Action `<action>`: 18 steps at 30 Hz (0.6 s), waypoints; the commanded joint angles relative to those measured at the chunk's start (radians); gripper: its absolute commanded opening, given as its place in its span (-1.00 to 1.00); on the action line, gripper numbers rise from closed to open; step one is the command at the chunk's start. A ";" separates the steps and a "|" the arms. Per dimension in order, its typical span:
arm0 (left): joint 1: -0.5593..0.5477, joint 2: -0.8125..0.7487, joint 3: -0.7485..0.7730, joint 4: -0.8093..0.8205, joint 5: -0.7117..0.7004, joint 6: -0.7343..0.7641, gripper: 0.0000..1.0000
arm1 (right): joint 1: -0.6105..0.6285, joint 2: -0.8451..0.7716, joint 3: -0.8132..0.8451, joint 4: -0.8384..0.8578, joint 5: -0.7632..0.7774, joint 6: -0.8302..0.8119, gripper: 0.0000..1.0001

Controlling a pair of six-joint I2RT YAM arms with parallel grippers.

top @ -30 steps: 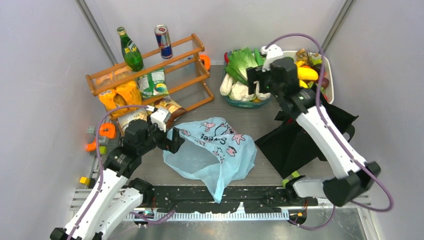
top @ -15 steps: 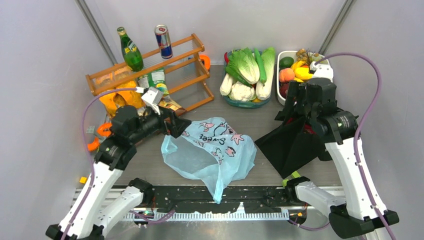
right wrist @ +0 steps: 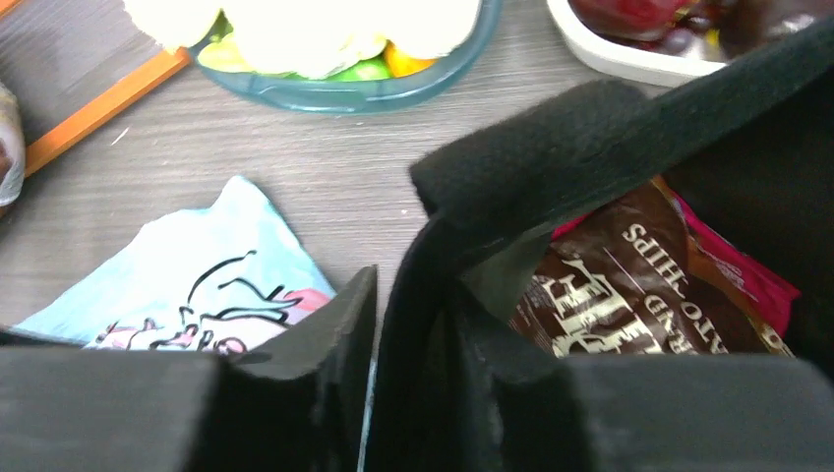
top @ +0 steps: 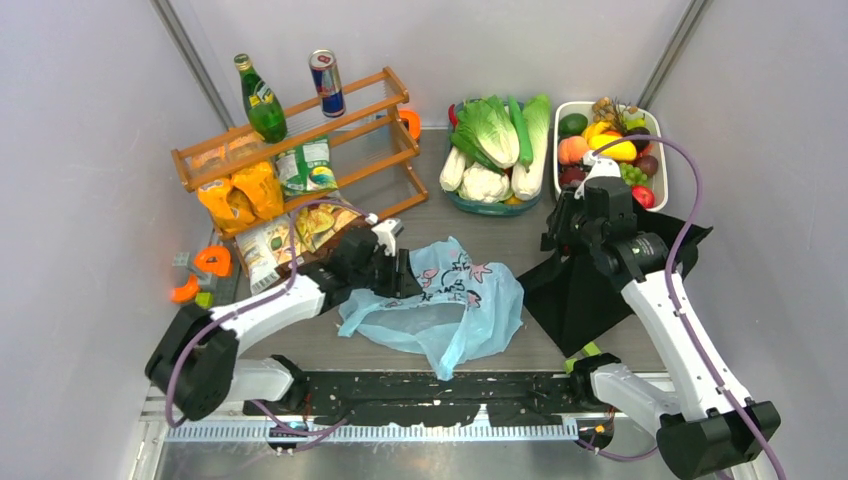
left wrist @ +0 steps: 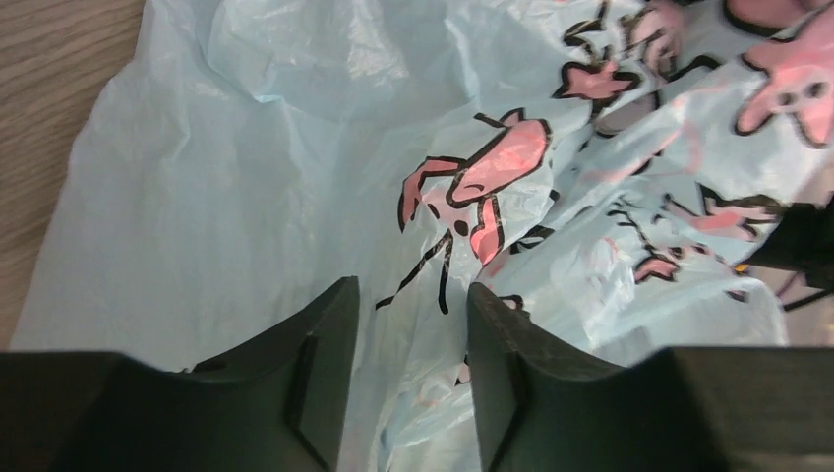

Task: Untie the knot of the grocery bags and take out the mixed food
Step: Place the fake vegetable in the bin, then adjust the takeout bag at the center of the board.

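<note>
The light-blue "Sweet" bag (top: 450,310) lies crumpled mid-table. My left gripper (top: 400,272) is at its left edge. In the left wrist view the gripper (left wrist: 413,295) is still open, its jaws narrowed, and a loose fold of blue plastic (left wrist: 246,197) lies in the gap. The black tote (top: 590,290) stands on the right. My right gripper (right wrist: 418,295) is closing on its fabric rim (right wrist: 551,147), one finger inside. A dark brown packet (right wrist: 629,285) and a pink-red packet (right wrist: 747,275) lie inside the tote. No knot is in view.
A teal bowl (top: 455,203) of toy vegetables and a white fruit tray (top: 661,165) stand at the back. The wooden rack (top: 300,140) at back left carries a green bottle (top: 260,100), a can (top: 327,83) and crisp packs (top: 250,190). Orange clips (top: 212,262) lie at the left.
My left arm swung right and down onto the blue bag, bunching it, and its jaws narrowed. My right arm drew back from the back trays and began closing on the tote's rim.
</note>
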 commanded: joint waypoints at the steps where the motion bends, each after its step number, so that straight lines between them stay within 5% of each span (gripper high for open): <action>1: -0.025 0.110 -0.013 0.169 -0.076 0.008 -0.17 | 0.013 -0.018 -0.054 0.148 -0.252 0.043 -0.45; 6: -0.073 0.130 -0.029 0.180 -0.179 0.075 -0.19 | 0.123 -0.022 -0.045 0.134 -0.272 0.048 -0.88; 12: -0.074 0.073 -0.034 0.157 -0.255 0.098 -0.15 | 0.362 -0.052 0.040 -0.007 0.005 0.107 -0.90; 18: -0.074 0.064 -0.026 0.121 -0.285 0.100 -0.16 | 0.409 -0.121 0.051 -0.115 0.115 0.177 -0.90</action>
